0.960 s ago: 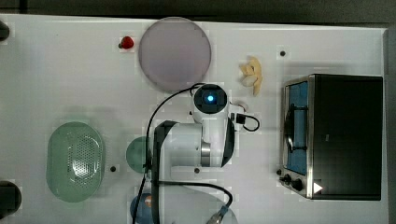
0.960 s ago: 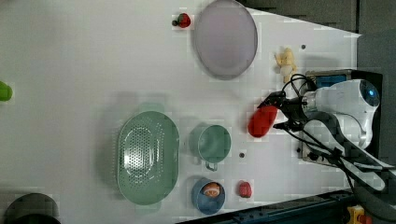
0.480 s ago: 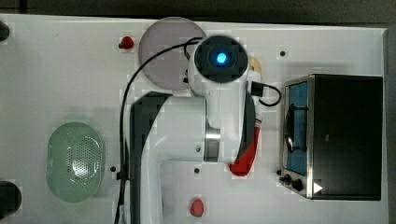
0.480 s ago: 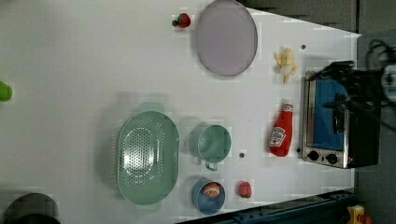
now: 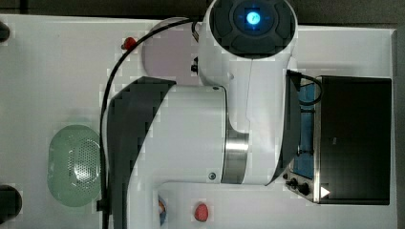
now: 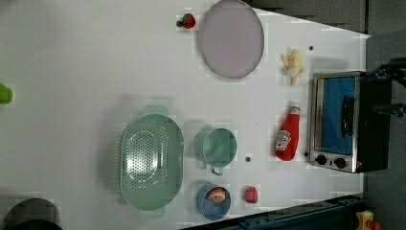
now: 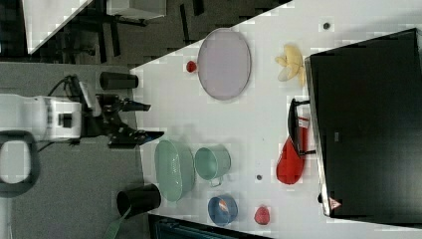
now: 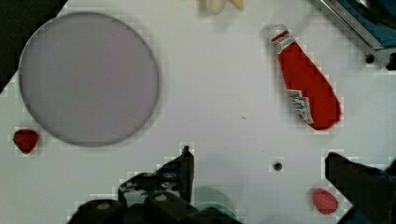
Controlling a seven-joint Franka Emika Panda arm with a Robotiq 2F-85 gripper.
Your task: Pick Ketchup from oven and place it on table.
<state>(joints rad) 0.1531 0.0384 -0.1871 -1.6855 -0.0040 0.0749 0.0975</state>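
High above table (image 6: 72, 57), gripper (image 8: 259, 175) hung with fingers spread wide, nothing between them. Below on tabletop, Ketchup (image 6: 287, 136) lay on its side just beside oven (image 6: 347, 122) front. Farther off sat grey plate (image 6: 231, 37).

Ketchup (image 6: 287, 138): red bottle, white label, white cap. Oven (image 6: 345, 122): black top, silver front, blue-tinted door, black knobs. Table (image 6: 72, 72): white with small dark dots. Plate (image 6: 231, 38): pale lilac-grey. Colander (image 6: 151, 162): mint green, perforated. Cup (image 6: 219, 147): teal green. Bowl (image 6: 213, 201): blue. Arm (image 5: 191, 138): white and black, blue light.
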